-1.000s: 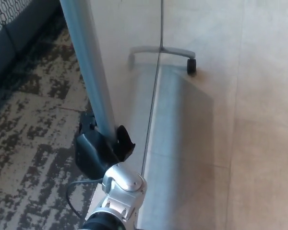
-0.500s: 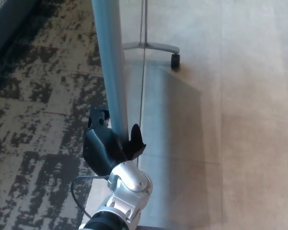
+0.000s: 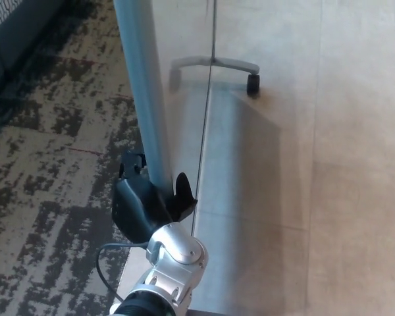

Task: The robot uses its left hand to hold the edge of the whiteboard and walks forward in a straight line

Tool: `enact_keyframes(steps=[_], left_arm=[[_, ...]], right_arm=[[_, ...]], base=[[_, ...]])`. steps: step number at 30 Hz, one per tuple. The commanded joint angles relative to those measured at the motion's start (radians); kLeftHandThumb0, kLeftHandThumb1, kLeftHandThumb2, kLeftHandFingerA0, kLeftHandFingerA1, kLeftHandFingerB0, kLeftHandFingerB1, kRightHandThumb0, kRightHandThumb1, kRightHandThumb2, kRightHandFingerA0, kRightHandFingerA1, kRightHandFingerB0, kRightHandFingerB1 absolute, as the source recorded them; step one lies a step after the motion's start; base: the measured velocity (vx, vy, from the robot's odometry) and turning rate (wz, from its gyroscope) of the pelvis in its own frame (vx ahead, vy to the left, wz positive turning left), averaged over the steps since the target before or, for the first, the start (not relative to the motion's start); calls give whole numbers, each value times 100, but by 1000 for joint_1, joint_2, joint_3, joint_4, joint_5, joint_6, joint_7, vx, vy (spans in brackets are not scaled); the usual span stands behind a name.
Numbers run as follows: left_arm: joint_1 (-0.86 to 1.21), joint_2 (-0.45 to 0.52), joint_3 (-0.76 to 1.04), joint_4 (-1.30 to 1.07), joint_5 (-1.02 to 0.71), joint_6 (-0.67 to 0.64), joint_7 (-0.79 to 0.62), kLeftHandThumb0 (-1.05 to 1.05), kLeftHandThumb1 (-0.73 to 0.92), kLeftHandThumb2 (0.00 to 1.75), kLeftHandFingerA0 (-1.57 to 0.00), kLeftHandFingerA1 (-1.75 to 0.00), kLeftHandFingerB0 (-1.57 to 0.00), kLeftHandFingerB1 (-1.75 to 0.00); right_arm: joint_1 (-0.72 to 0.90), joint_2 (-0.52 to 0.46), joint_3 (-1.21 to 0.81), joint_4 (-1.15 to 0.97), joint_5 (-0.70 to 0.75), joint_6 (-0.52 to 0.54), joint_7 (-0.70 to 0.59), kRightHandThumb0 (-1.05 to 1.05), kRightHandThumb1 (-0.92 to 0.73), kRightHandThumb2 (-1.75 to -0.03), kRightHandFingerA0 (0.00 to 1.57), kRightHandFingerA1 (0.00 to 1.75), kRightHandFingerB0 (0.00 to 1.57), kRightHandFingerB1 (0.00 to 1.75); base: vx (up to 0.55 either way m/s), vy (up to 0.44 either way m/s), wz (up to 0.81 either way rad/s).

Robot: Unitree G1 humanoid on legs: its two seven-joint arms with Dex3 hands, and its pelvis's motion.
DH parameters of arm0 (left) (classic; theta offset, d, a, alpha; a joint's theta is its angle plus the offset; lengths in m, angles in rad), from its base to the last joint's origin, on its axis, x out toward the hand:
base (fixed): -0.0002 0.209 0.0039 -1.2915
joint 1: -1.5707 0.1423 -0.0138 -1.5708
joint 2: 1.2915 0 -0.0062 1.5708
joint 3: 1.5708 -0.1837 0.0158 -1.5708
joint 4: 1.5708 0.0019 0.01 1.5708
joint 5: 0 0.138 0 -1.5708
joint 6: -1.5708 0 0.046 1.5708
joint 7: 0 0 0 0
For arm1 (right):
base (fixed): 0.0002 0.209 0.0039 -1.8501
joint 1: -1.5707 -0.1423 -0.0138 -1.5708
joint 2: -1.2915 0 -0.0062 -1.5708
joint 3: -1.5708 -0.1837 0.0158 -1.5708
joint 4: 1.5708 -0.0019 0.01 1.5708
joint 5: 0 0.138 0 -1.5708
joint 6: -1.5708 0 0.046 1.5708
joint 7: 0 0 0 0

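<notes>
The whiteboard stands upright and runs away from me; its grey metal edge (image 3: pixel 143 85) rises from the lower middle to the top of the head view, and its glossy face (image 3: pixel 184 99) mirrors the floor. My black left hand (image 3: pixel 148 201) is shut on that edge, fingers on the left side and thumb on the right. Behind it shows my silver wrist (image 3: pixel 174 257). The board's grey foot bar (image 3: pixel 234 64) ends in a black caster (image 3: pixel 253 83) at the upper middle. My right hand does not show.
Dark mottled carpet (image 3: pixel 46 171) covers the floor on the left, pale tan smooth floor (image 3: pixel 355 164) the right. A dark blue-grey panel (image 3: pixel 6 33) stands at the top left corner. A thin cable (image 3: pixel 105 263) loops beside my wrist.
The floor in the picture has swung left and then partly back, so the camera has moved. My left hand keeps the same hold on the whiteboard's edge.
</notes>
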Motion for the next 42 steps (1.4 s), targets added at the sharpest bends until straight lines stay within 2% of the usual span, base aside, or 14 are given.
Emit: enact_keyframes(steps=[1, 5, 7, 13, 14, 17, 18, 20, 21, 23, 30, 31, 41, 42], left_arm=[[-120, -68, -7, -2, 31, -1, -31, -14, 52, 107, -101, -159, -92, -150], [-124, -66, -9, 1, 32, 3, -35, -19, 48, 110, -125, -134, -111, -126], [-122, -68, -13, 1, 36, 6, -29, -15, 53, 106, -102, -160, -92, -150], [-97, -68, -8, -19, 14, -22, -81, -14, 53, 110, -105, -151, -94, -140], [-84, -60, -12, -42, 3, -10, -136, -19, 63, 72, -89, -114, -88, -86], [-76, -57, -13, -56, 0, -2, -163, -19, 63, 72, -89, -114, -88, -86], [-58, -51, -13, -88, -22, 20, -242, -57, 42, 77, -25, -50, -34, -46], [-48, -49, -13, -106, -30, 31, -279, -57, 42, 77, -25, -50, -34, -46], [-37, -43, -18, -128, -37, 48, -322, -74, 51, 56, 0, -13, -5, -28], [-8, 4, -70, -199, -13, 167, -444, -100, 60, 59, 0, 0, 0, 0], [70, 70, -145, -312, 20, 244, -546, -105, 64, 62, 0, 0, 0, 0], [110, 86, -152, -354, 5, 232, -574, -105, 61, 104, 0, -25, 0, -5], [418, 250, -227, -768, 5, 291, -681, -105, 62, 103, 0, -27, 0, -4], [580, 369, -205, -917, 16, 262, -703, -105, 64, 104, 0, -33, 0, -16]], right_arm=[[-7, -9, -6, 14, 6, -13, -6, -44, -55, -57, 39, 57, 41, 35], [-5, -8, -4, 0, 4, -5, -12, -45, -55, -57, 39, 59, 42, 35], [1, -12, -3, -6, 1, -4, -12, -46, -55, -56, 39, 58, 42, 34], [2, -11, 0, 9, -1, -14, -6, -43, -55, -57, 38, 57, 41, 35], [11, -10, 2, -7, -4, -16, -8, -46, -56, -56, 37, 59, 41, 34], [16, -9, 4, -15, -4, -15, -9, -46, -56, -56, 37, 59, 41, 34], [13, -6, 1, -7, -5, -35, -15, -50, -41, -80, 38, 63, 34, 49], [12, -5, 0, -3, -5, -44, -18, -50, -41, -80, 38, 63, 34, 49], [13, -3, -1, -7, -5, -43, -19, -50, -40, -80, 40, 64, 35, 49], [10, -1, -2, -12, -4, -34, -24, -52, -41, -81, 40, 64, 35, 49], [14, -9, 5, -27, -13, -16, -19, -52, -42, -81, 38, 63, 33, 48], [11, -7, 4, -30, -8, -7, -14, -51, -42, -81, 39, 64, 33, 48], [-8, 5, 6, -9, -30, -34, -54, -48, -40, -79, 49, 68, 36, 49], [-7, 2, 9, -24, -30, -7, -52, -45, -53, -56, 52, 67, 43, 35]], base=[[0, 0, 0], [0, 0, 0], [0, 0, 0], [0, 0, 0], [0, 0, 0], [0, 0, 0], [0, 0, 0], [0, 0, 0], [0, 0, 0], [0, 0, 0], [0, 0, 0], [0, 0, 0], [0, 0, 0], [0, 0, 0]])
